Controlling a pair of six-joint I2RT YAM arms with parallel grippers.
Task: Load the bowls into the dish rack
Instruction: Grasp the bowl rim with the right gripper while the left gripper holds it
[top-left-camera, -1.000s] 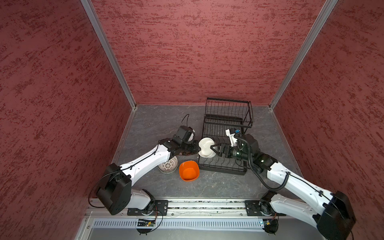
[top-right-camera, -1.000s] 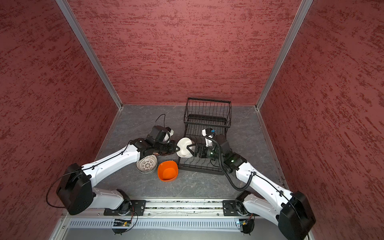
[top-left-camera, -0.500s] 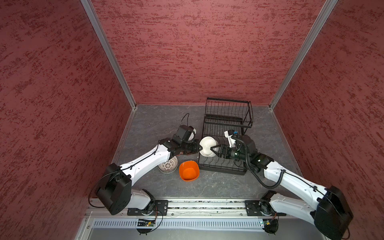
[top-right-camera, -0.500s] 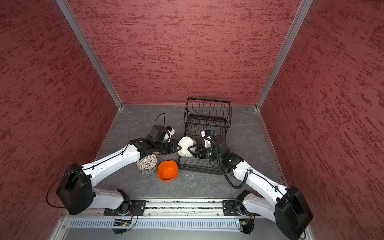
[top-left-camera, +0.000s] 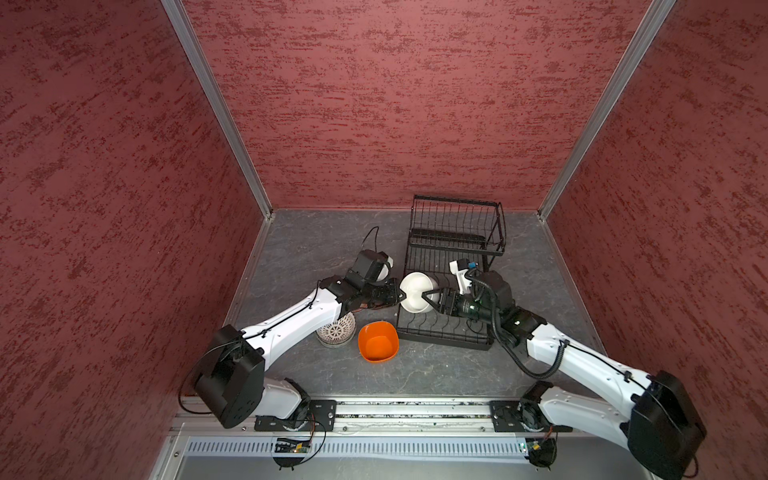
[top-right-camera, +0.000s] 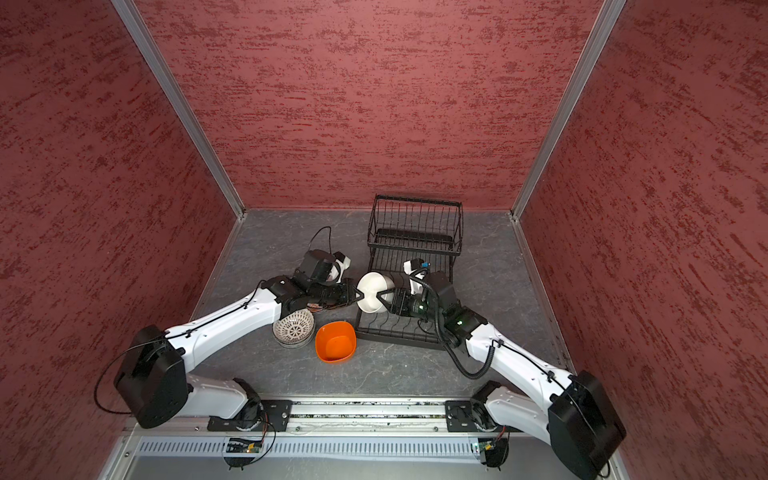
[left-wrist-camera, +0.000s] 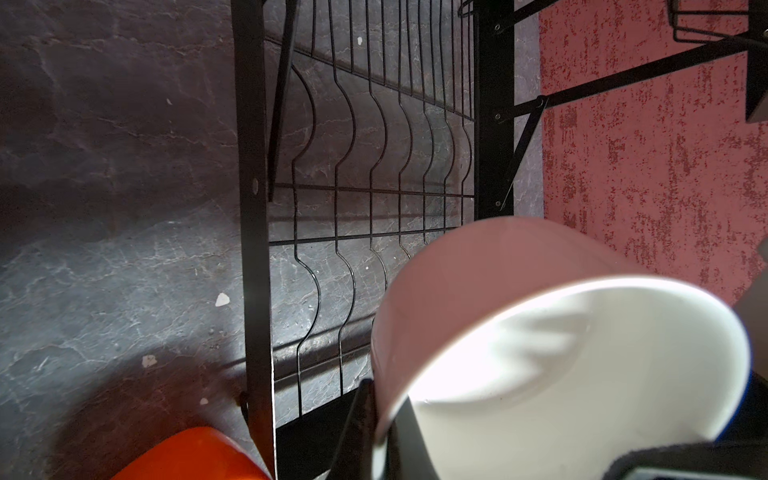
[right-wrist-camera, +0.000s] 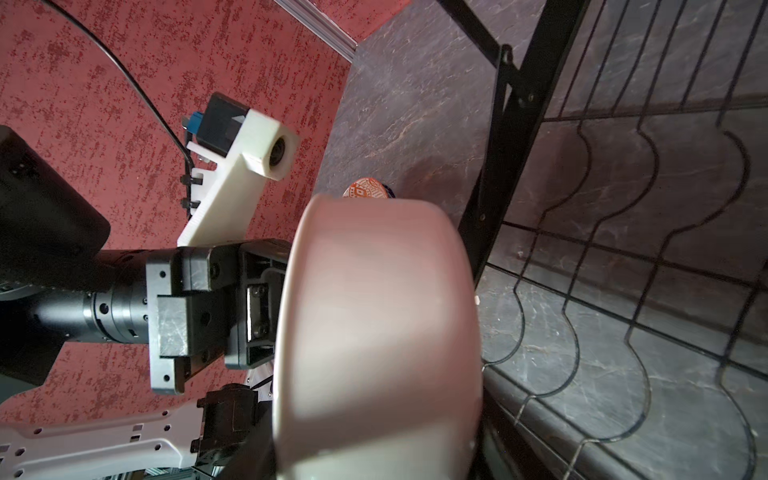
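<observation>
A white bowl (top-left-camera: 417, 286) hung tipped on its side between the two claws, its mouth turned up toward the left claw (top-left-camera: 401, 296), which pinched the rim, its underside toward the right claw (top-left-camera: 424, 296), with the flat base of the dish rack (top-left-camera: 442, 338) beneath that claw. The right claw's lower finger was hidden under the bowl, so whether it gripped could not be told; both wrist views showed the bowl blurred.

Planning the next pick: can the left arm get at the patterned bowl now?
Probably not: the left gripper is shut on the white bowl, and its forearm hangs over the patterned bowl.
</observation>
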